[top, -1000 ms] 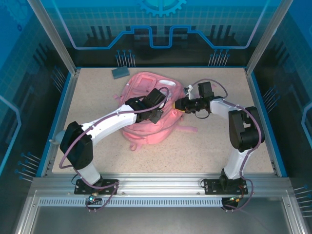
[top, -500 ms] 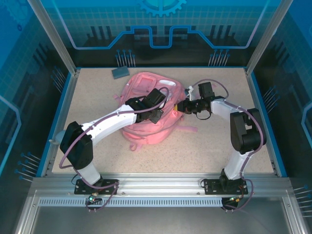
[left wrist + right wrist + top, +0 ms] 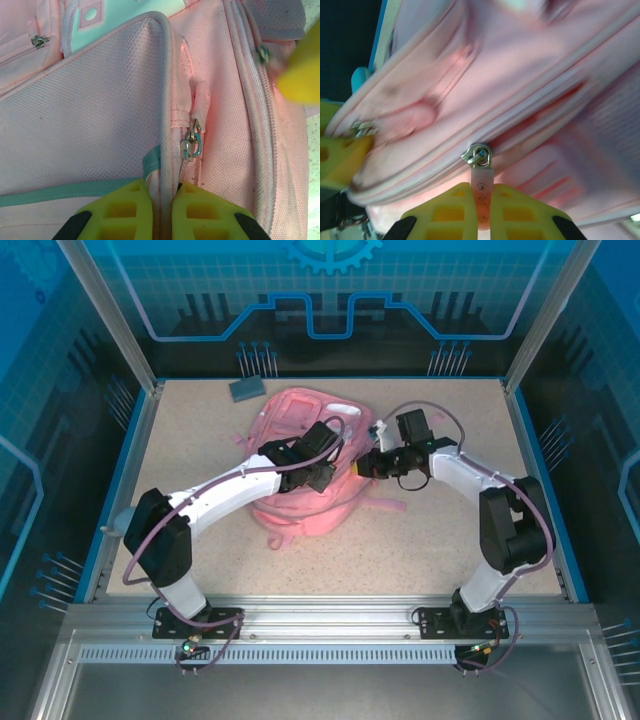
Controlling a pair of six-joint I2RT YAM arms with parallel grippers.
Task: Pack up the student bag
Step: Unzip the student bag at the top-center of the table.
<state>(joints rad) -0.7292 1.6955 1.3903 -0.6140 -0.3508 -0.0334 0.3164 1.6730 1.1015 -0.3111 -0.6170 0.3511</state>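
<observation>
The student bag (image 3: 290,412), pink and soft, lies mid-table with both arms reaching onto its right side. My left gripper (image 3: 328,472) is shut on a pale piped seam (image 3: 167,100) of the bag (image 3: 90,115), the cord running between its yellow fingers (image 3: 125,210); a metal zip slider (image 3: 192,142) hangs just beyond. My right gripper (image 3: 362,467) is shut on the pink zip pull tab (image 3: 481,192) of the bag (image 3: 520,65), just below its metal slider (image 3: 479,155). The two grippers sit close together.
A small grey-blue block (image 3: 247,388) lies at the back left of the speckled table (image 3: 420,540). Blue rails and glass walls ring the table. The right gripper's yellow finger (image 3: 300,75) shows blurred in the left wrist view.
The right gripper has closed onto the zip pull tab and shifted slightly left, its elbow swinging outward to the right. The left arm has kept its hold and place.
</observation>
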